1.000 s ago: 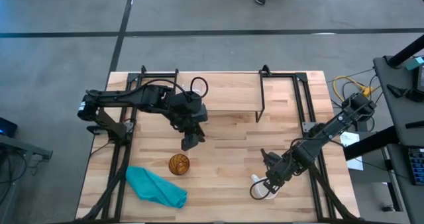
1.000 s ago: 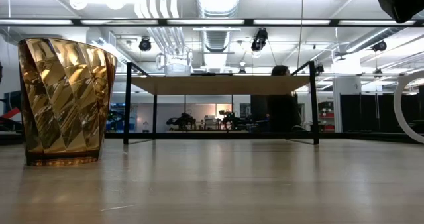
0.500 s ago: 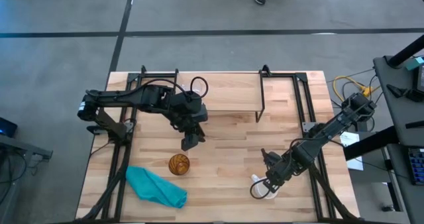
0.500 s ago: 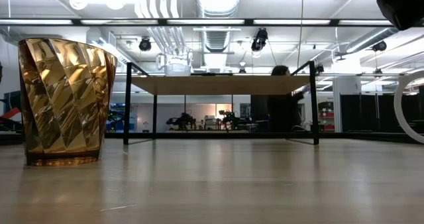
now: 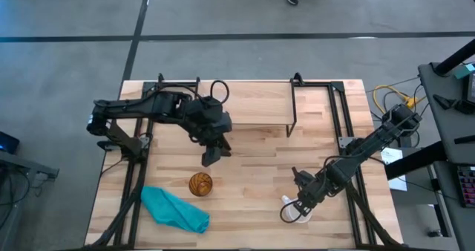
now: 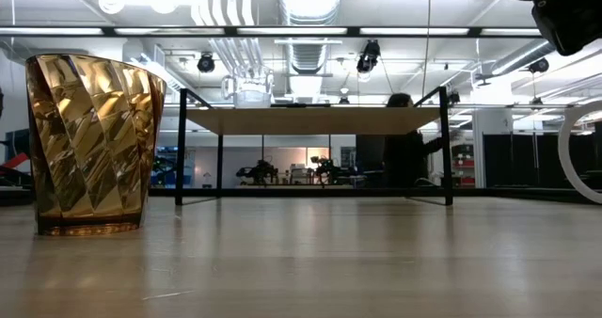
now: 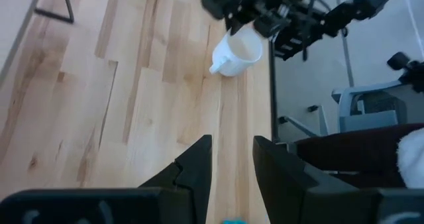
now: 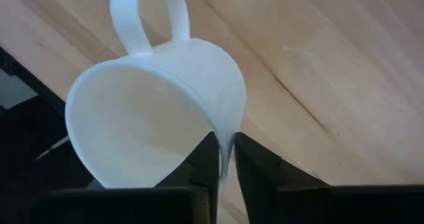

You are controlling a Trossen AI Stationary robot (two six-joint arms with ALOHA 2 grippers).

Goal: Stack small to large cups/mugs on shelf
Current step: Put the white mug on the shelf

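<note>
Our right gripper (image 8: 225,161) pinches just the white mug (image 8: 159,111)'s thin rim, so it could swing or slip out lifting; left gripper (image 7: 232,161) hangs spread.

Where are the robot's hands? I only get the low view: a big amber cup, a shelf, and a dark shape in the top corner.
Observer: The right gripper is shut on the rim of a white mug, on the right arm's side of the table.
Visitor: Is the other hand busy?
Observer: No. The left gripper hangs open and empty, between the shelf and the amber cup.
Visitor: Anything else lying around?
Observer: A teal cloth, right beside the amber cup.
</note>
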